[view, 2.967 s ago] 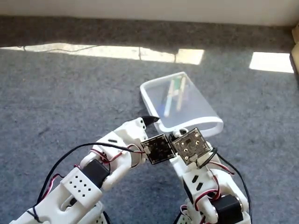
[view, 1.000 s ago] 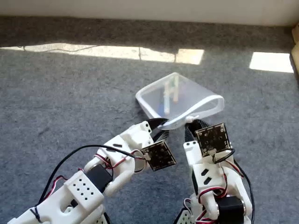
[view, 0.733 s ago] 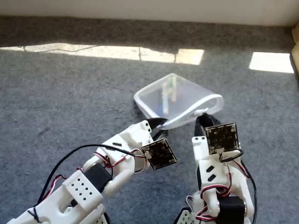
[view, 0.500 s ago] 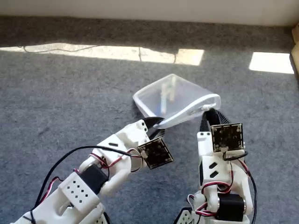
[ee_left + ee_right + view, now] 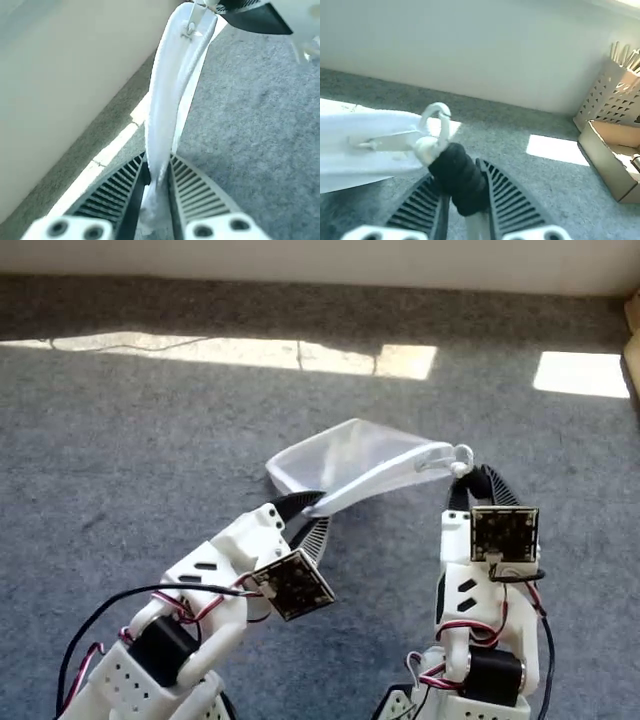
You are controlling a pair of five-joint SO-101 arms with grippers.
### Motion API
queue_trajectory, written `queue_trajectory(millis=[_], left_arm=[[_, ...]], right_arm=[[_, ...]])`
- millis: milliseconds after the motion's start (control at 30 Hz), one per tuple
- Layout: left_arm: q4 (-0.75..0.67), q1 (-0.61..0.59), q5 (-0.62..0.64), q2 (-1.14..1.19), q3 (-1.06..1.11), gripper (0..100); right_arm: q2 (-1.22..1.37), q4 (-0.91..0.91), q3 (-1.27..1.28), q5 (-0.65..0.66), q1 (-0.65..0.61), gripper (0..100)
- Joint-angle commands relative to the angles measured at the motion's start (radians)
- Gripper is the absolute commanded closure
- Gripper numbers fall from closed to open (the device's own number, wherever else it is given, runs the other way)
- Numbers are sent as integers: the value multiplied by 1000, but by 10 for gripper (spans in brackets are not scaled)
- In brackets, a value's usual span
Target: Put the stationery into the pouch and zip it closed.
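High view: left hand [image 5: 308, 514] clamps the left end of the pouch [image 5: 350, 455], right hand [image 5: 472, 480] pinches the zip pull [image 5: 459, 454], stretching it taut for closing.

The pouch [image 5: 345, 455], translucent white and flattened, hangs tilted just 12 o'clock of the table's middle. Its zip edge [image 5: 162, 100] stretches taut from 8 o'clock, pinched in the left gripper [image 5: 157, 161], to 2 o'clock. There the right gripper [image 5: 461, 175] clamps the black pull tab [image 5: 454, 164] below the slider's white ring [image 5: 436, 120]. The contents are too faint to tell.
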Motion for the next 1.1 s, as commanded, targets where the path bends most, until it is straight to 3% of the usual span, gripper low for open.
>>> queue_trajectory(millis=[0,200,467,833,1067], left_arm=[[5,-87,11,-88,-28,995],[6,-130,28,-139,-28,995],[41,-140,40,-205,-28,995],[37,-298,132,-334,-35,995],[35,-308,133,-340,-30,995]], right_arm=[[-7,-39,-8,-12,56,992],[-7,-39,-15,-74,93,992],[-7,-39,-15,-75,93,992],[-7,-38,-15,-75,93,992],[-7,-33,-7,-80,87,991]])
